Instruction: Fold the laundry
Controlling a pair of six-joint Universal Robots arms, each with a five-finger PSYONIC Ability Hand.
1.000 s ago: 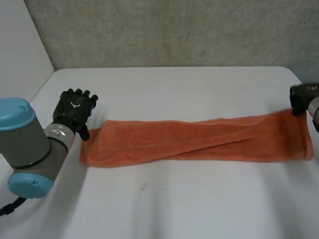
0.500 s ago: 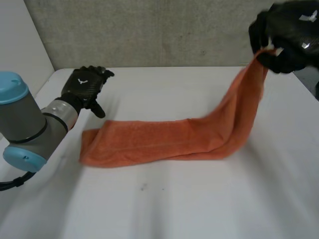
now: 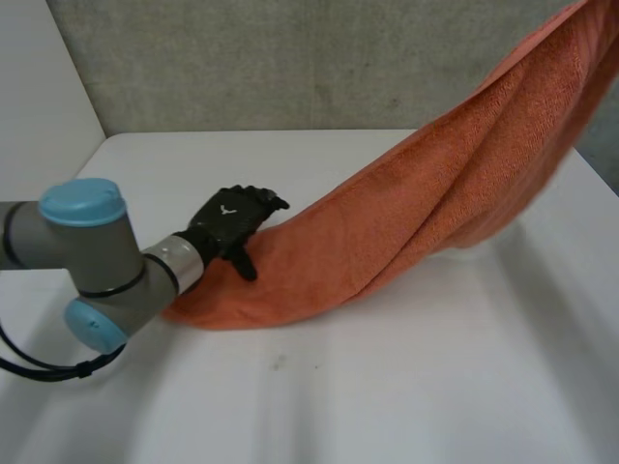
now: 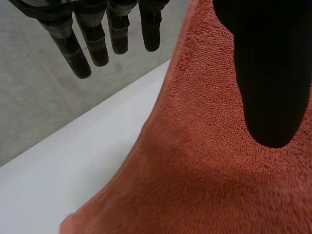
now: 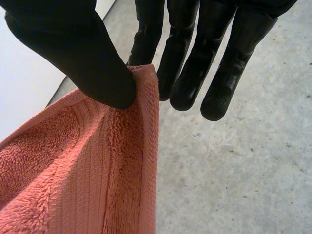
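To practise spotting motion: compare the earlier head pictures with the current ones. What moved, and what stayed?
The right hand, pinching the right end of the towel between thumb and fingers, has raised it from table level high up, so the towel now slopes up off the table. The left hand, open, moved from beside the towel's left end to over it. That end stayed on the table.

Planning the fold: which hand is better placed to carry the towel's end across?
Right. The right hand pinches the towel by its raised end; the left hand is open over the end on the table.
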